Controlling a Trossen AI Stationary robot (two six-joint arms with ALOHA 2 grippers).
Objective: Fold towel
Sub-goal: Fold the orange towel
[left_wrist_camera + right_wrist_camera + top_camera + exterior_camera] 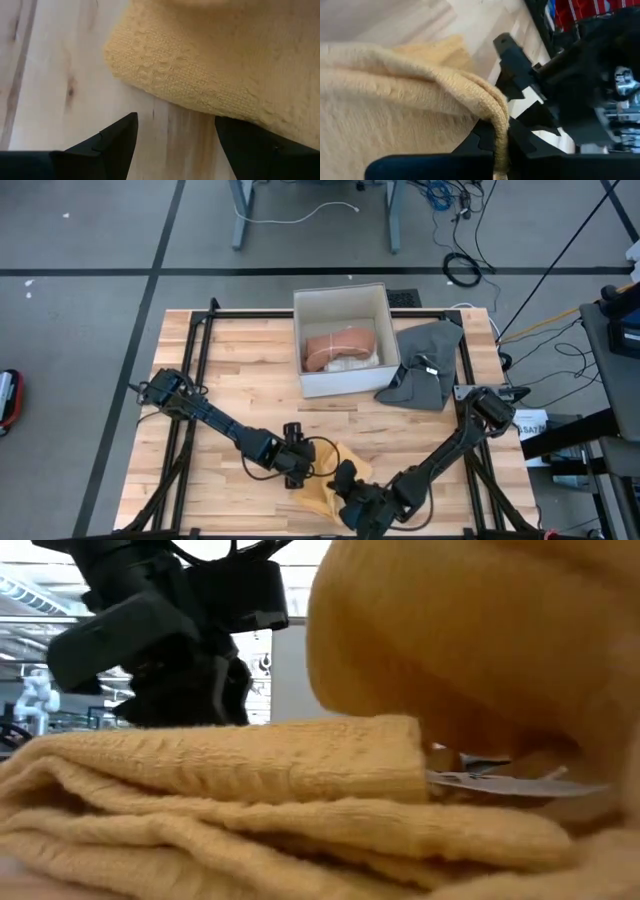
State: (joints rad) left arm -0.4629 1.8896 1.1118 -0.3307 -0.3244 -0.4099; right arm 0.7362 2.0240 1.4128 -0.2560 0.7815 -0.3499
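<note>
We take the yellow towel (335,480) as our landmark; it lies bunched on the wooden table (240,370) near the front edge, well apart from the white box (345,340) at the back.

Starting at the left, the left gripper (300,465) sits low at the towel's left edge. In its wrist view both fingers (112,142) stand wide apart with bare table between them and the towel's hem (165,75) just beyond the tips; nothing is held.

Moving right, the towel in the low view (230,810) shows several stacked layers with a raised fold hanging over them, and a white label (510,783) pokes out between the layers.

At the towel's right side, the right gripper (345,480) is over the cloth. Its wrist view shows a thick rolled edge of towel (492,112) running down between the fingers, so we judge it pinched and lifted there.

Further right and behind the towel, a grey cloth (425,365) lies beside the box; it plays no part here.

We judge the step in hand to be a fold in progress: one edge is raised by the right arm while the left stands ready. The next move, in our view, calls for the left fingers to close on the near hem, or to pin it, so the lifted edge can be carried across and laid flat without dragging the layers askew.
</note>
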